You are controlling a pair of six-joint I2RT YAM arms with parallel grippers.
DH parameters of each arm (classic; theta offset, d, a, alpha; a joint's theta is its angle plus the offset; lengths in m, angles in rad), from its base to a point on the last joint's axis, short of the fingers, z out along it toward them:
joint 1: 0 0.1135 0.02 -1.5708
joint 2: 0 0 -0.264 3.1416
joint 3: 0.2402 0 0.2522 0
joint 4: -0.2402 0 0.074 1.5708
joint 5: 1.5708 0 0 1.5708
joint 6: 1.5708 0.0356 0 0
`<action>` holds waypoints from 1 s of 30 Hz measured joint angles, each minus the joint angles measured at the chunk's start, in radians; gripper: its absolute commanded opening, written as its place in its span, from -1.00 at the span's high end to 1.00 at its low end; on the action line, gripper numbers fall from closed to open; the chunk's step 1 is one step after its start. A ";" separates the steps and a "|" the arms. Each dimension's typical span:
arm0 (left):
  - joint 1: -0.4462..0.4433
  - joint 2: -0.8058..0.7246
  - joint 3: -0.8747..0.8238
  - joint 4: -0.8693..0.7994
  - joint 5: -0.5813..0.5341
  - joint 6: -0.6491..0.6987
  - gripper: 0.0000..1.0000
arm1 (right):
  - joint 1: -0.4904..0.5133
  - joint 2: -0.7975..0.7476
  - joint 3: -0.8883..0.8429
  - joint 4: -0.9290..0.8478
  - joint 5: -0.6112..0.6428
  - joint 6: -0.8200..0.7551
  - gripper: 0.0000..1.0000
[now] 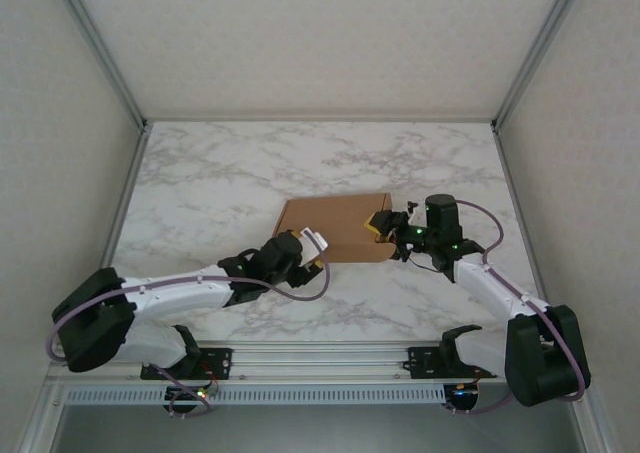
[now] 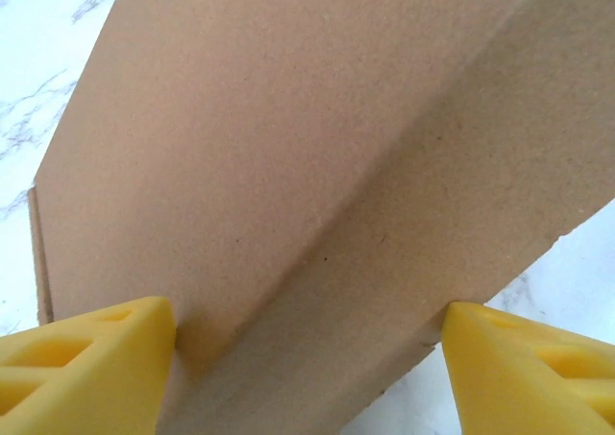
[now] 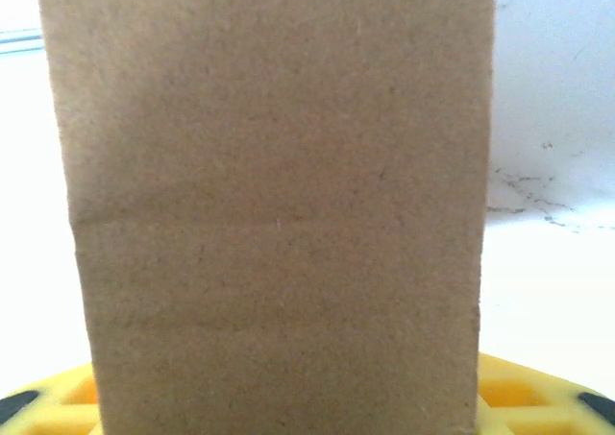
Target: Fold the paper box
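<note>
The paper box (image 1: 335,223), plain brown cardboard, lies folded flat-topped on the middle of the table. My left gripper (image 1: 312,247) is at its near left corner. In the left wrist view the box's top and its creased front panel (image 2: 317,195) run between two yellow fingers (image 2: 86,368) that stand wide apart, so the left gripper (image 2: 307,373) is open. My right gripper (image 1: 385,225) is at the box's right edge. There an upright cardboard flap (image 3: 279,205) covers the right gripper (image 3: 288,411), with yellow finger parts (image 3: 538,397) peeking out either side. It holds the flap.
The white marble table (image 1: 220,173) is fenced by aluminium posts (image 1: 100,48) at the left and right and white walls behind. A metal rail (image 1: 320,358) with both arm bases runs along the near edge. Bare tabletop lies beyond and left of the box.
</note>
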 measured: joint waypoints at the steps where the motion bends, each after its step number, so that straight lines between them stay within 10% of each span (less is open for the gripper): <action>1: -0.003 0.012 0.003 0.016 -0.020 0.002 -0.41 | 0.000 -0.001 0.000 0.003 0.005 0.004 0.02; 30: -0.068 0.146 -0.027 0.306 -0.202 0.356 -0.57 | 0.000 -0.020 -0.007 0.035 0.029 0.086 0.01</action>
